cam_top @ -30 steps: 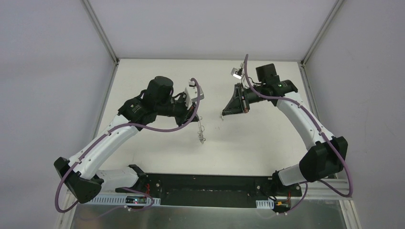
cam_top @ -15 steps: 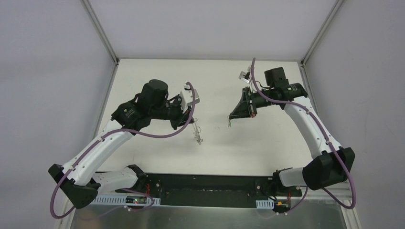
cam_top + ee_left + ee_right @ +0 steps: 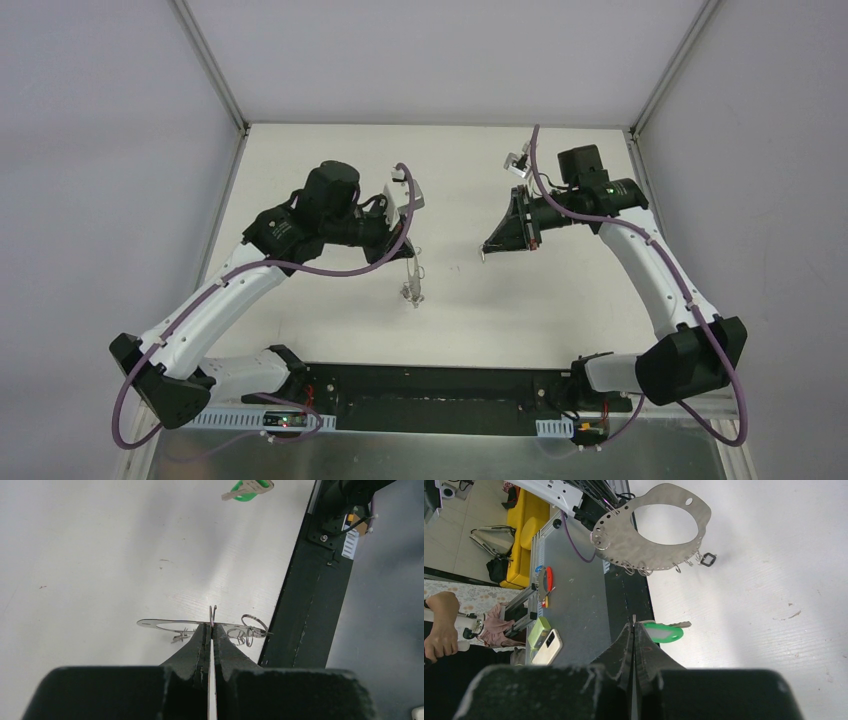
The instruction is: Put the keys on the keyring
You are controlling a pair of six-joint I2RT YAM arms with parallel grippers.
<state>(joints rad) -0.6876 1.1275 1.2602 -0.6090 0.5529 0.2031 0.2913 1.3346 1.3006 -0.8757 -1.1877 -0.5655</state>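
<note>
My left gripper is shut on a thin wire loop of the keyring, which shows edge-on with small split rings at its right end. In the right wrist view the keyring is a flat silver loop with a big hole, tiny rings and a small black tag along its edge. It hangs below the left gripper above the table in the top view. My right gripper is shut on the key by its green head. The key also shows in the left wrist view. The right gripper is to the right of the keyring, apart from it.
The white table has metal frame posts at its back corners. A black rail runs along the near edge between the arm bases. Past that edge, a grey surface holds a phone and small items.
The left gripper has barely moved with the hanging keyring. The right gripper has moved right with the key. Both stay shut.
</note>
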